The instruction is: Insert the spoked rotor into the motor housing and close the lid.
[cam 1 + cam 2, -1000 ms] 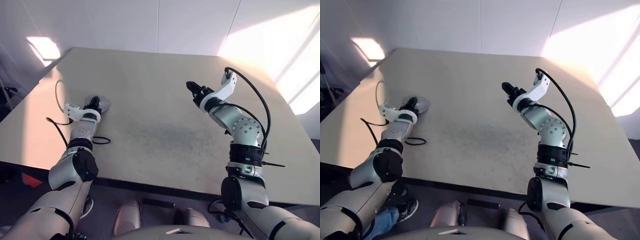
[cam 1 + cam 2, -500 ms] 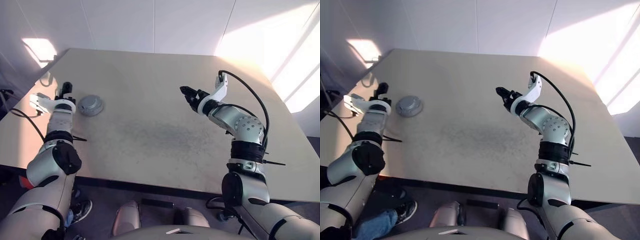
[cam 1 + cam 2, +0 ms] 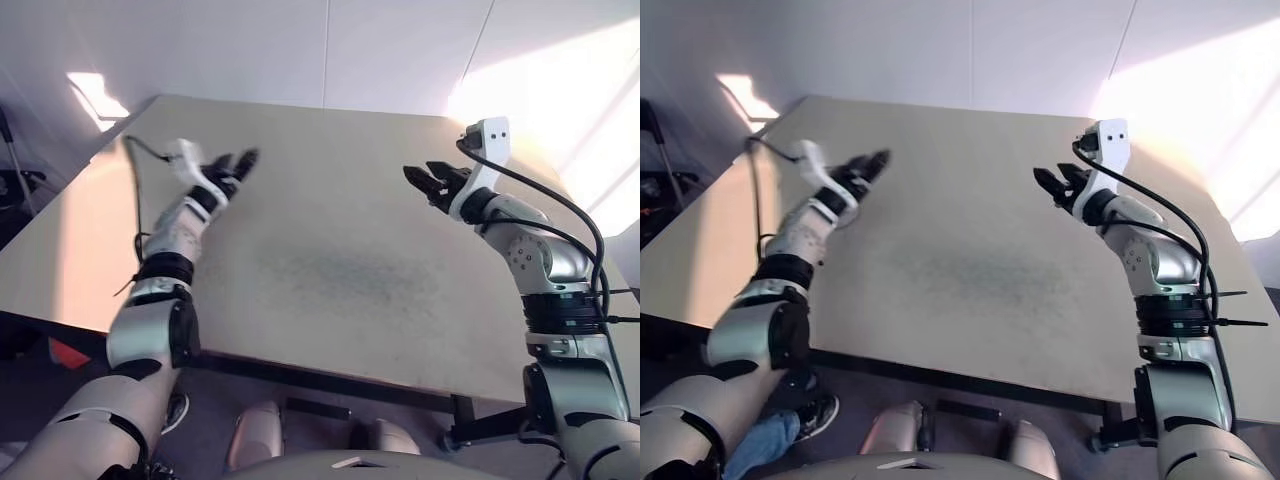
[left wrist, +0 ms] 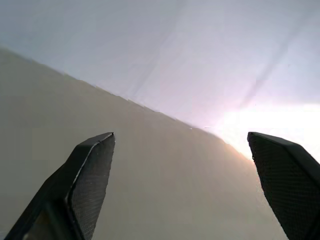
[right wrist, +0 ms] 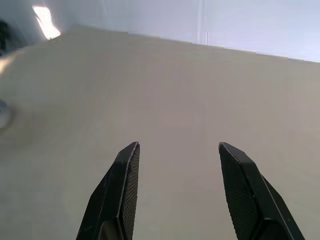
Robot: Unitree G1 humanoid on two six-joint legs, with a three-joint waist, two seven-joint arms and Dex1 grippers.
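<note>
Currently, going from the near edge outward: both arms are raised over the beige table (image 3: 330, 270), well apart from each other, with bare tabletop beneath and between them. The left gripper (image 3: 238, 163) is released; its black fingers (image 4: 92, 170) are spread wide with nothing between them and point toward the far side of the table. The right gripper (image 3: 425, 180) is also released; its fingers (image 5: 125, 185) stand apart and empty, aimed across the table toward the left arm's side. Motor housing: a small grey rounded shape (image 5: 3, 114), too blurred to confirm, lies on the table well apart from the right gripper, off toward the left arm's side, touched by neither gripper. Beyond both grippers is the table's far edge, then the white wall (image 3: 300, 50).
</note>
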